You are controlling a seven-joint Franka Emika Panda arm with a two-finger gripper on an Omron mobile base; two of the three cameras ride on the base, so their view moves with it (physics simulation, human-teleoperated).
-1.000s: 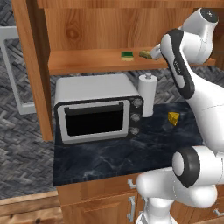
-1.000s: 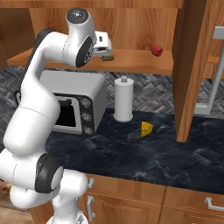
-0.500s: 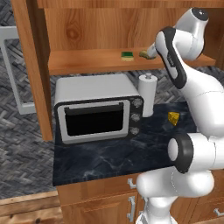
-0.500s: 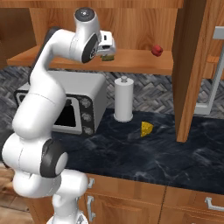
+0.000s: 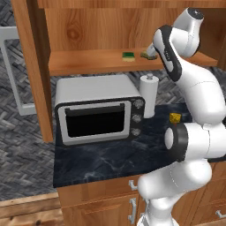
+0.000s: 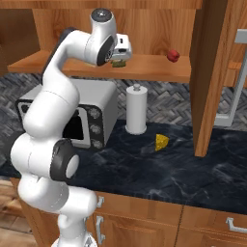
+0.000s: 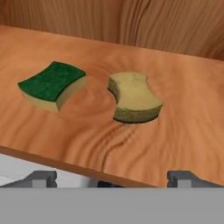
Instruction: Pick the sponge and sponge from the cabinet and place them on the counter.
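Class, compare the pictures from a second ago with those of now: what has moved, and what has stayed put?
The arm has swung its end effector toward the cabinet shelf, closer to the olive sponge. It grips nothing; its jaws stay wide open. Both that sponge and the green-topped sponge lie where they were, as do the paper towel roll and cheese wedge.

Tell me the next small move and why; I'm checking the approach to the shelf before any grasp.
Probably ease the gripper forward over the olive sponge. The jaws stand open and short of the shelf edge, nothing is held, and that sponge lies almost centred ahead, nearer than the green-topped sponge off to one side. Both sponges are on the shelf, apart from each other.
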